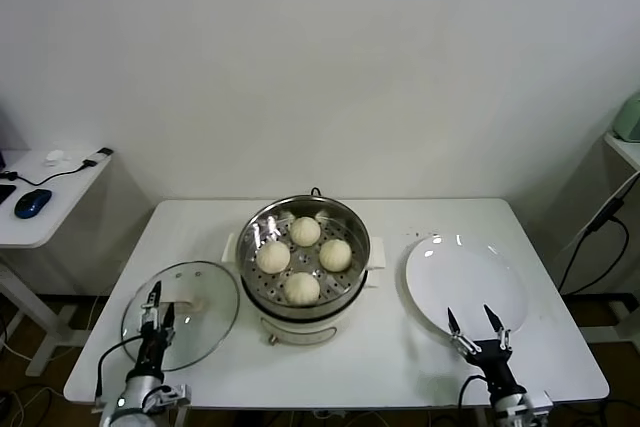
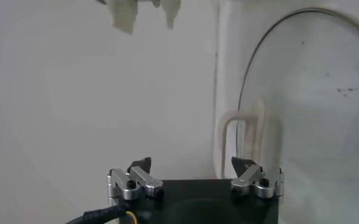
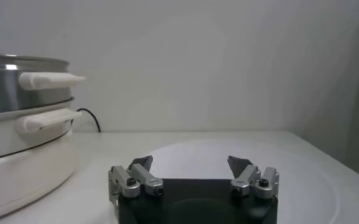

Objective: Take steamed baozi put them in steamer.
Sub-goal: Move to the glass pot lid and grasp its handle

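Observation:
The steamer (image 1: 352,282), a shiny steel pot on a cream base, stands mid-table. Several cream-white baozi lie on its perforated tray: one at the back (image 1: 305,231), one left (image 1: 272,256), one right (image 1: 335,254), one front (image 1: 301,288). My left gripper (image 1: 157,309) is open and empty, low at the table's front left, over the glass lid. My right gripper (image 1: 477,323) is open and empty at the front right, over the near edge of the white plate. In the right wrist view the open gripper (image 3: 190,162) faces the plate (image 3: 289,173), with the steamer's side (image 3: 21,122) beside it.
A round glass lid (image 1: 185,317) with a cream handle lies left of the steamer and also shows in the left wrist view (image 2: 313,91), past the open left gripper (image 2: 192,164). The empty white plate (image 1: 470,277) lies right of the steamer. A side table with a mouse (image 1: 33,202) stands far left.

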Controlling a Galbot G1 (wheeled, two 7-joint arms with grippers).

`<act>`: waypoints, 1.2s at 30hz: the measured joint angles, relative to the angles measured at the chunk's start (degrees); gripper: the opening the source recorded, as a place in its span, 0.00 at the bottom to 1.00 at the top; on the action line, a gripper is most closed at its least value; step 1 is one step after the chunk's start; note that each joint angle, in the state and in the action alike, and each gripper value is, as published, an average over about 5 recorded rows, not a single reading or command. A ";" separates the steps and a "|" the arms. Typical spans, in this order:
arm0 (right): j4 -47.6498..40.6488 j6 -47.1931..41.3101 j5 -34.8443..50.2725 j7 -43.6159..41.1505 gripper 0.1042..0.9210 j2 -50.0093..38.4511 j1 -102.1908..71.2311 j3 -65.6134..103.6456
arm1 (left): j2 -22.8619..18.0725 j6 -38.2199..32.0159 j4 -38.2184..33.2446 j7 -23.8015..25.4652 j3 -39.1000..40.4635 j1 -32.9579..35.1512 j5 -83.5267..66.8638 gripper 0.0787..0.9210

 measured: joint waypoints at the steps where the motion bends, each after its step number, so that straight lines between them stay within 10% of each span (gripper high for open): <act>1: 0.07 -0.03 -0.02 0.00 0.88 0.06 -0.02 0.01 | 0.04 -0.01 0.35 -0.01 0.10 -0.31 0.05 0.88; 11: 0.23 0.00 -0.73 -0.02 0.88 0.88 -0.55 0.11 | 0.37 -0.13 3.57 -0.44 0.29 -2.70 0.93 0.85; 36: 0.92 -0.35 -3.17 -0.17 0.88 1.79 -0.83 -0.08 | 0.01 -1.03 5.75 -2.11 0.21 -2.86 1.74 0.07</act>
